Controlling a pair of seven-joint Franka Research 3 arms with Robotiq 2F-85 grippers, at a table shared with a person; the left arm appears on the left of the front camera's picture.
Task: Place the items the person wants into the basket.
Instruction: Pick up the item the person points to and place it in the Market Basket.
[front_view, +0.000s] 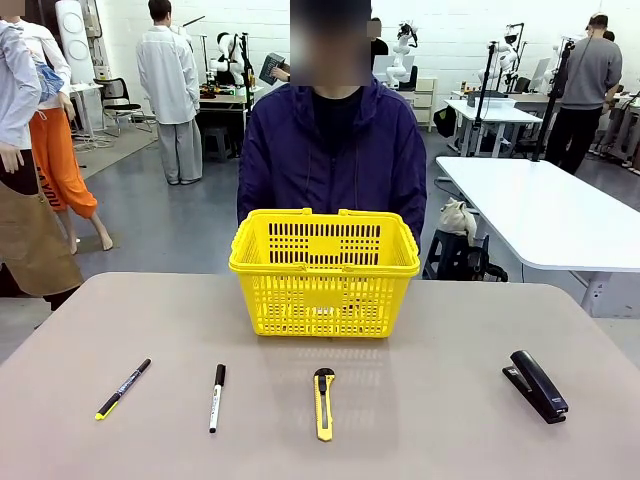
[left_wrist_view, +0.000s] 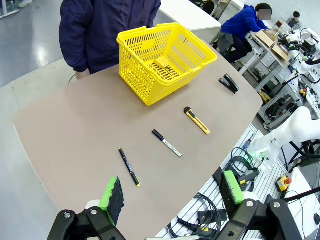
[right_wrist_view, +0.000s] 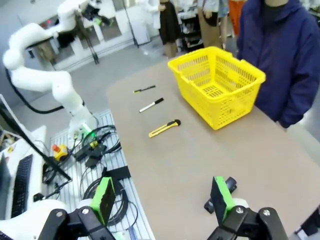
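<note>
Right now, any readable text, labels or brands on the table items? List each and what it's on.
No text can be read.
White marker: dark print along the barrel, too small to read.
Black pen: pale print on the barrel, too small to read.
Basket, utility knife, stapler: no marking visible.

Basket (front_view: 325, 300) bright yellow, slotted; stapler (front_view: 537, 386) black; pen (front_view: 122, 388) black, yellow-green end; utility knife (front_view: 324, 403) yellow-black; table (front_view: 430, 440) beige; jacket (front_view: 290, 150) navy.
</note>
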